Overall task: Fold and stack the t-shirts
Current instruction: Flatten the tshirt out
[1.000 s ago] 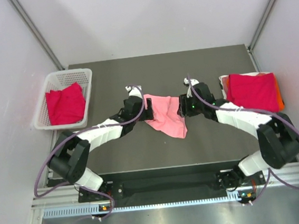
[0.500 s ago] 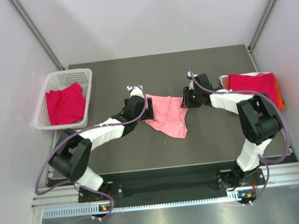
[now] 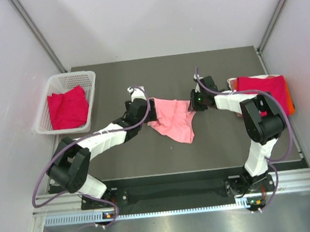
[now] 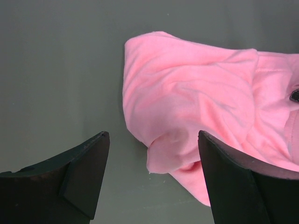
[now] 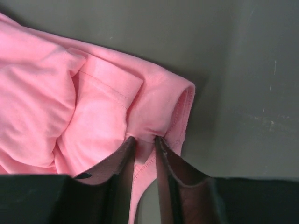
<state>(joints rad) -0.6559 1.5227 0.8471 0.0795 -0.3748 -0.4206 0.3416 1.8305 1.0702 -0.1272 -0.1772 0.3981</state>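
In the top view, the pink t-shirt [image 3: 172,122] lies crumpled on the middle of the dark table [image 3: 167,71], between the two arms. The left gripper [image 3: 151,109] is at the left edge of the cloth and the right gripper [image 3: 189,104] at its right edge. At the left side of the table stands a white mesh basket [image 3: 69,79] with a crimson t-shirt [image 3: 66,109] inside it. At the right side, well apart from the pink one, lies a folded crimson t-shirt [image 3: 262,96]; an orange cloth [image 3: 290,104] and a white cloth [image 3: 231,84] show at its edges.

In the left wrist view, the left gripper [image 4: 153,137] has its jaws wide apart and it grasps nothing. The pink t-shirt [image 4: 187,102] lies on the table in front of it, and a rounded lobe of the cloth reaches into the space between the fingers [image 4: 84,172]. The far finger seems to touch the cloth, but I cannot tell this surely.

In the right wrist view, the right gripper [image 5: 145,140] is almost closed, and its fingers [image 5: 122,163] pinch a fold of the pink t-shirt [image 5: 70,107] close to a stitched hem.
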